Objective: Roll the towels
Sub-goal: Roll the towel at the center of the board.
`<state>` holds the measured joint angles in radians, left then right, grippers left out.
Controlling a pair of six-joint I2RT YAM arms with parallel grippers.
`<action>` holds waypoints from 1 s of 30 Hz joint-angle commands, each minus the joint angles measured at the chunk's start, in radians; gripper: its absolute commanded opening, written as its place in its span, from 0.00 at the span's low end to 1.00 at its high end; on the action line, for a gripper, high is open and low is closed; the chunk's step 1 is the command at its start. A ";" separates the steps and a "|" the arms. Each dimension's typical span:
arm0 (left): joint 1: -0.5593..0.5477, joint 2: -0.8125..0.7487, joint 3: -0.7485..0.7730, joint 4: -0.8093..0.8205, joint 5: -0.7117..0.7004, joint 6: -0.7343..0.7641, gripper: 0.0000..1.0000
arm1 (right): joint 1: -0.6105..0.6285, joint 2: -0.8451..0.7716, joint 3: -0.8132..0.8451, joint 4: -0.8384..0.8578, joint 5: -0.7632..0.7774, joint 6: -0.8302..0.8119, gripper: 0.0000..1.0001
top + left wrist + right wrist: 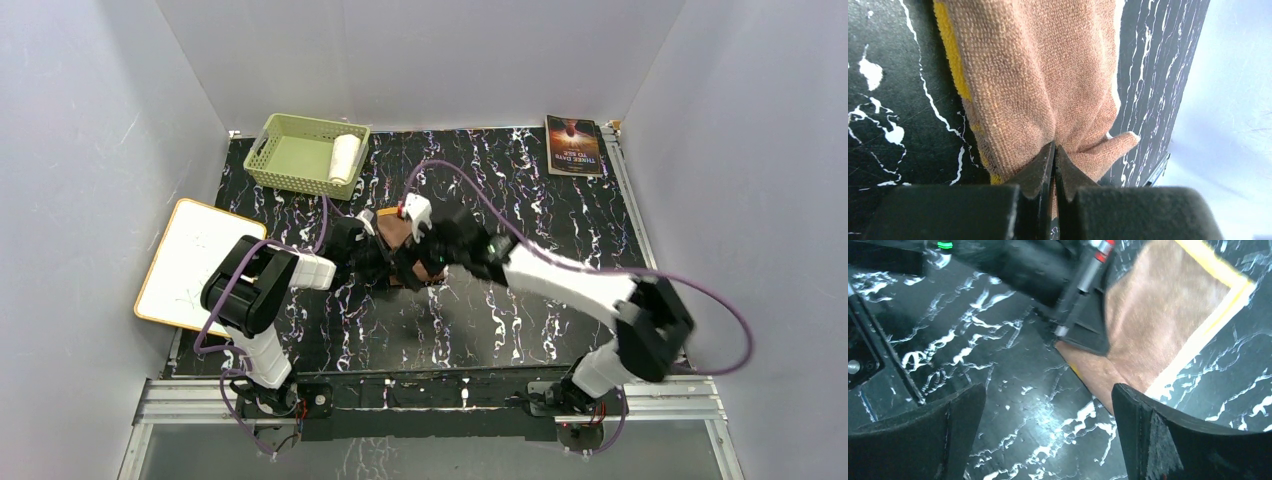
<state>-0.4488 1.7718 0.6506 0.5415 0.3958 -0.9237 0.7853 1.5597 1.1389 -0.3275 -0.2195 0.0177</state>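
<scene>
Where our left gripper (1054, 149) reaches the middle of the dark marbled table (520, 330), its fingers are pressed together on a puckered edge of the brown towel (1038, 75), which lies spread on the surface. Our right gripper (1047, 405) hangs spread wide just beside that towel, holding nothing. The white towel (345, 157) sits rolled in the green basket (266, 150) at the far left.

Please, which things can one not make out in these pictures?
1. Top view: the left arm and right arm cover most of the brown towel; its full outline is hidden.
2. Left wrist view: the top edge cuts off the towel beyond the left gripper, which pinches it.
3. Top view: the book has cover text too small to read.
</scene>
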 commanded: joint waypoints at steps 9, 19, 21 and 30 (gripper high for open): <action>-0.013 0.059 -0.016 -0.210 -0.069 0.089 0.00 | 0.153 -0.220 -0.453 0.530 0.400 -0.327 0.79; 0.000 0.117 0.001 -0.189 0.027 0.116 0.00 | 0.231 -0.151 -0.626 0.715 0.451 -0.878 0.78; 0.004 0.132 0.006 -0.185 0.048 0.118 0.00 | 0.248 -0.104 -0.634 0.806 0.473 -0.944 0.74; 0.025 0.152 0.008 -0.202 0.089 0.136 0.00 | 0.253 0.094 -0.559 0.933 0.436 -1.031 0.67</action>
<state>-0.4282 1.8511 0.7097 0.5541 0.5426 -0.8669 1.0367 1.5932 0.5198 0.5037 0.2363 -0.9520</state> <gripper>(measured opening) 0.007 0.696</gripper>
